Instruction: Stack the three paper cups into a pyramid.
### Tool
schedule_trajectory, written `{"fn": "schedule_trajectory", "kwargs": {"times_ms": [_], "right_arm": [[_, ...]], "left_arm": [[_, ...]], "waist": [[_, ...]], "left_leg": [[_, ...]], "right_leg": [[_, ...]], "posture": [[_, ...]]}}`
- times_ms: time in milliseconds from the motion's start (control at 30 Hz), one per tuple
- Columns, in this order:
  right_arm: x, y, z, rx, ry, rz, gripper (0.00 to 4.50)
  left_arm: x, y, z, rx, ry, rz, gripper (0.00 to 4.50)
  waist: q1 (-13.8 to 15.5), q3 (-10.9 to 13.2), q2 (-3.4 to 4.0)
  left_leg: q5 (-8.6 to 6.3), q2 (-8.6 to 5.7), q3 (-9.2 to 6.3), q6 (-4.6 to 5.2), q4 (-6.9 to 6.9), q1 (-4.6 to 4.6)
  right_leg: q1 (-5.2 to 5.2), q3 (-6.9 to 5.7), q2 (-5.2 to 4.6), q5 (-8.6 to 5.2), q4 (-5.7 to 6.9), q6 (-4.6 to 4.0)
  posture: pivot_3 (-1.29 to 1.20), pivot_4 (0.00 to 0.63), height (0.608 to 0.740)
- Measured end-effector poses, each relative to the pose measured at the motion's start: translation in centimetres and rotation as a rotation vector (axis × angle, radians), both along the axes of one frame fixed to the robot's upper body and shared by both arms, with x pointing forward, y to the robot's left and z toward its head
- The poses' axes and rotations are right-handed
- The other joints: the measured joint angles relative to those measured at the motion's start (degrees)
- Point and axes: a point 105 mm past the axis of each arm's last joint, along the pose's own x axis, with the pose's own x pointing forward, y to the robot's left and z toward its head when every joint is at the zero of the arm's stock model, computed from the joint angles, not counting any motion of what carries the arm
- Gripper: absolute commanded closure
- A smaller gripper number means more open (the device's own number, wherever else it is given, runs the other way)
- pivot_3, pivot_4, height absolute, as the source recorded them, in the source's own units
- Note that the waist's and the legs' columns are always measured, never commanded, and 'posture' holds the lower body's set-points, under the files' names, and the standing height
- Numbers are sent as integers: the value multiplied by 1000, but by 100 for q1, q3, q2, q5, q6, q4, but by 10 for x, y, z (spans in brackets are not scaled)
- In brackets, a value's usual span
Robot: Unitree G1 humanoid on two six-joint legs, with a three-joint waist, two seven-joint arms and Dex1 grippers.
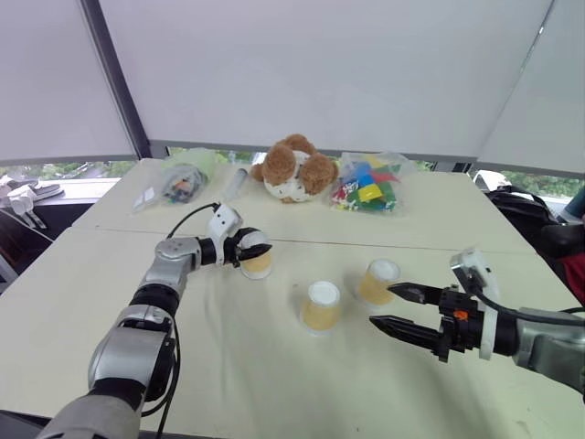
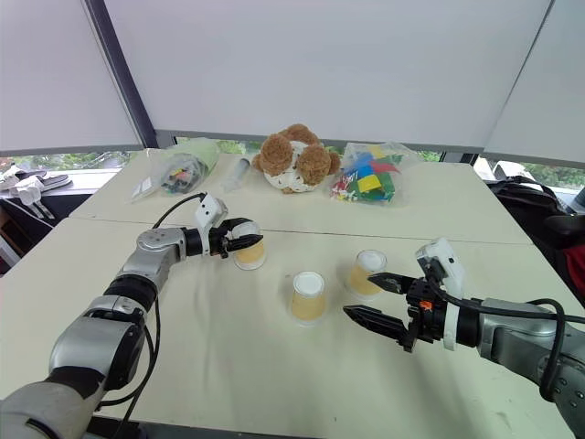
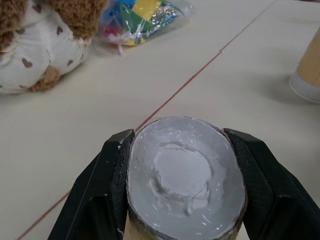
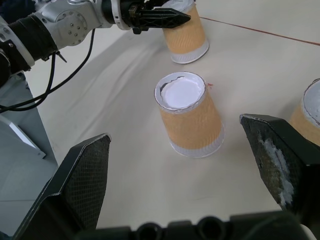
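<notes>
On the pale table [image 1: 274, 384], three upside-down paper cups [image 1: 321, 305] look light and crushable, so the left gripper [image 1: 253, 253] pinches one gently near its upturned base while the right gripper [image 1: 395, 307] gapes empty.

Three paper cups [image 4: 189, 120] tan-yellow with white rims and bases; teddy bear [image 1: 292, 168] brown, its white body dotted with brown hearts; beside the bear, a bag of blocks [image 1: 368, 186] yellow, green, blue, red; worktop [image 1: 274, 366] pale cream.
</notes>
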Motion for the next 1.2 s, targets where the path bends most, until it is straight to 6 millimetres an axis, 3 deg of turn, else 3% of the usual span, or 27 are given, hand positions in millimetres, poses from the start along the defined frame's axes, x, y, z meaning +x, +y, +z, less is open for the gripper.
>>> {"fn": "schedule_trajectory", "kwargs": {"times_ms": [100,200,333,467,600,833,1033,1200], "right_arm": [[0,-1,0,1,0,-5,0],[-1,-5,0,2,-1,-20,0],[-1,-5,-1,4,6,-19,0],[-1,-1,-1,13,3,7,0],[0,-1,-3,18,16,14,0],[2,-2,-3,14,14,15,0],[0,-5,-5,12,18,0,0],[1,-7,-3,7,4,-18,0]], "left_arm": [[-7,3,8,16,-22,-46,2310],[-32,16,18,33,-38,-139,2310],[-75,16,-1,23,52,-206,2310],[-98,2,-7,-10,102,-238,2310],[-102,-8,2,-26,78,-249,2310],[-102,-35,-17,-42,128,-324,2310],[-92,-38,-14,-25,83,-330,2310],[-91,-41,-21,-19,97,-333,2310]], "waist": [[-11,0,0],[-58,-3,5],[-21,-5,9],[52,-4,6],[25,-5,7],[0,-5,8],[0,-5,8],[0,-5,8]], "left_leg": [[0,1,-1,0,0,-1],[0,8,5,-1,-6,3],[4,13,-1,-7,-2,6],[5,4,-13,-7,19,6],[5,0,-12,-5,18,8],[4,1,-15,-5,14,7],[4,1,-14,-4,14,7],[4,1,-14,-4,14,7]], "right_leg": [[-1,0,1,0,2,0],[-6,4,2,0,7,0],[-4,1,2,0,19,-1],[18,-9,-6,0,14,-3],[20,-7,-5,0,10,-2],[15,-8,1,0,10,-1],[15,-7,1,0,9,-1],[15,-7,1,0,10,-1]], "posture": [[0,150,740],[0,150,740],[0,150,740],[0,150,740],[0,150,740],[0,150,740],[0,150,740],[0,150,740]]}}
